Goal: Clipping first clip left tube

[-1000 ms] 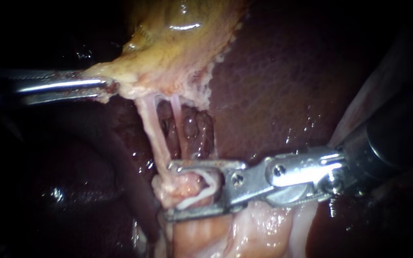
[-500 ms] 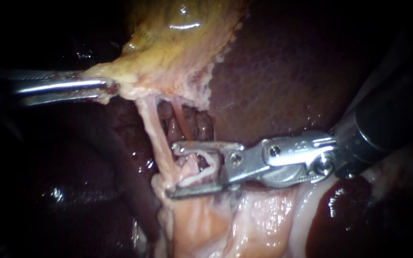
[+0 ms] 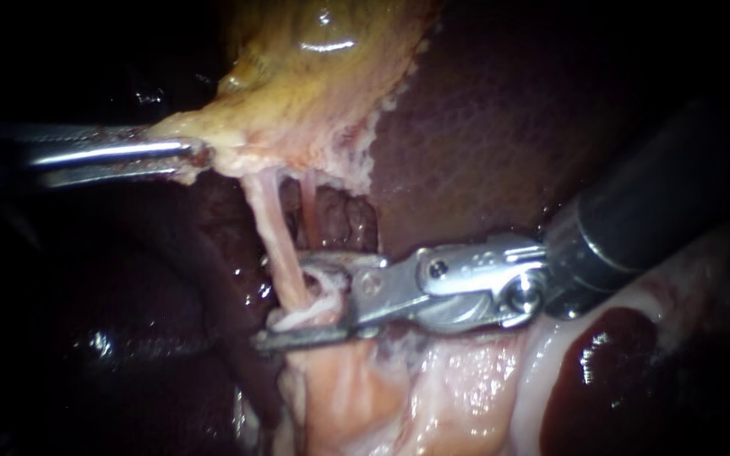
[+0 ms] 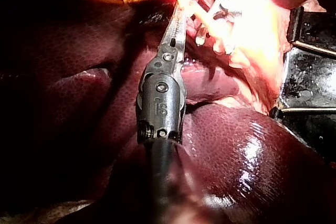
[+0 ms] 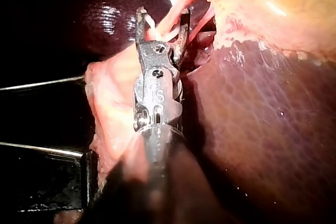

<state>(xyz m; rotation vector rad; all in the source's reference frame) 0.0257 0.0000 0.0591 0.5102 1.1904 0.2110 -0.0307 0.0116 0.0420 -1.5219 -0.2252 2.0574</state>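
The left tool [image 3: 183, 156] comes in from the upper left of the endoscope view. Its jaws are clamped on the pale lower edge of the gallbladder [image 3: 314, 76] and hold it up against the dark liver [image 3: 500, 127]. Below that edge, 2 thin tubes hang at the centre of the frame: the left tube [image 3: 272, 228], pale and taut, and the right tube [image 3: 308, 198], shorter and pinker, just beside it.

The right tool [image 3: 285, 302] reaches in from the right edge, and its jaws lie across the lower centre of the frame. They carry 1 white clip [image 3: 296, 319], touching it from both sides, so they grip the clip while a gap shows between their tips. The left tube runs down between the jaws and inside the clip's loop. The right wrist view shows the same: a pale strand crosses between the 2 jaw tips of the right tool [image 5: 163, 19].

By my reading, reach and placement are done, because the clip straddles the left tube above the pale fatty tissue [image 3: 433, 388]. The right tube seems to end behind the upper jaw, and I cannot tell whether it is clear of the clip. What remains is to squeeze the clip fully flat, then open the jaws and back away. No finished clip shows on either tube yet.
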